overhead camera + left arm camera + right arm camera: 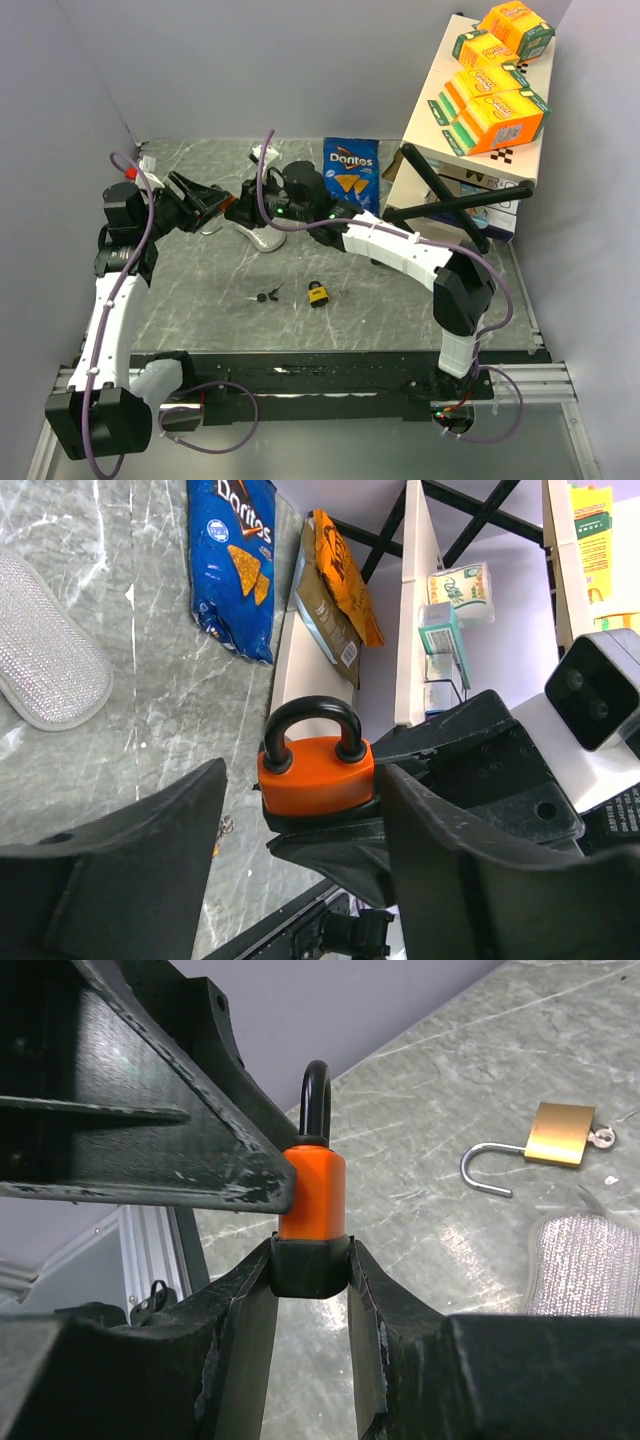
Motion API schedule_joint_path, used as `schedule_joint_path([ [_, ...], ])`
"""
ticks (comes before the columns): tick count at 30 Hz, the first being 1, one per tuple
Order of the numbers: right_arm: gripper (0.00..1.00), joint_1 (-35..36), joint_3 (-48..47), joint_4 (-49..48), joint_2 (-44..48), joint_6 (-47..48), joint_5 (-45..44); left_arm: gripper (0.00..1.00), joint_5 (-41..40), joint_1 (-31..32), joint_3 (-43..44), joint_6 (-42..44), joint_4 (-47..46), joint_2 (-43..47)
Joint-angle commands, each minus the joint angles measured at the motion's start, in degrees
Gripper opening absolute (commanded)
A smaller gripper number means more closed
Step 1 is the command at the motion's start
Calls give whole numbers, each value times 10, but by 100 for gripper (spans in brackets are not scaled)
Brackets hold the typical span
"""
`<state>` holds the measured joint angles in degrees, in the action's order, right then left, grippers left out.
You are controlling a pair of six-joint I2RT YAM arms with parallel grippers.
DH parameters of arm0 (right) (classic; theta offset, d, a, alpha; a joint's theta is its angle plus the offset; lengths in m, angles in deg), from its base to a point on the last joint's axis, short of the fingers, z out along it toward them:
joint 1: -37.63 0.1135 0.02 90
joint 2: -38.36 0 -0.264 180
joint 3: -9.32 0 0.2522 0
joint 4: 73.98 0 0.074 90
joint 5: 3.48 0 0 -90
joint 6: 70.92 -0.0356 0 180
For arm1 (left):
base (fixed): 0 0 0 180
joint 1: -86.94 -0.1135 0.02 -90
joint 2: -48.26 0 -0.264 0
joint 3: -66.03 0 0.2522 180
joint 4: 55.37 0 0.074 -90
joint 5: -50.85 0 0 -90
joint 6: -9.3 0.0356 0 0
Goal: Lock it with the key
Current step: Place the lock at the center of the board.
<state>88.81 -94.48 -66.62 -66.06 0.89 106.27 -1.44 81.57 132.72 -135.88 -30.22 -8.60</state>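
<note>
The right gripper [312, 1260] is clamped on the black base of the orange padlock [312, 1195], holding it clear of the table [200, 310] toward eleven o'clock. The left gripper [300, 790] straddles it with jaws apart, one finger perhaps touching. I'd call this a handover. The key [263, 296] lies at six o'clock, and one arm must be freed to fetch it.

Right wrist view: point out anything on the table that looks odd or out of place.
The brass padlock lies flat on the marble table with its shackle swung open and a key in its body, so it sits unlocked. The orange padlock held in the right gripper looks closed. Nothing else stands out.
</note>
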Motion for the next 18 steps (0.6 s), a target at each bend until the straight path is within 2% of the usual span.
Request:
schedule_joint_path([
  [1,0,9,-29,-45,6,-6,-12,61,-11,5,4,0,-23,1],
  [9,0,13,-29,-45,4,-7,-13,52,-10,12,-7,-14,-34,-1],
  [12,0,15,-31,-45,3,-7,-14,39,-11,16,-9,-16,-35,-4],
  [13,0,14,-32,-46,2,-7,-15,31,-12,16,-9,-13,-33,-4],
  [15,0,15,-32,-46,1,-7,-12,22,-16,17,-7,-9,-23,-4],
  [16,8,16,-31,-45,1,-6,-5,11,-18,17,-5,-5,-16,-5],
  [17,31,14,-30,-42,1,-4,-2,4,-20,18,-3,8,-7,-7],
  [18,42,13,-28,-38,6,3,-1,1,-24,17,5,16,25,-11],
])
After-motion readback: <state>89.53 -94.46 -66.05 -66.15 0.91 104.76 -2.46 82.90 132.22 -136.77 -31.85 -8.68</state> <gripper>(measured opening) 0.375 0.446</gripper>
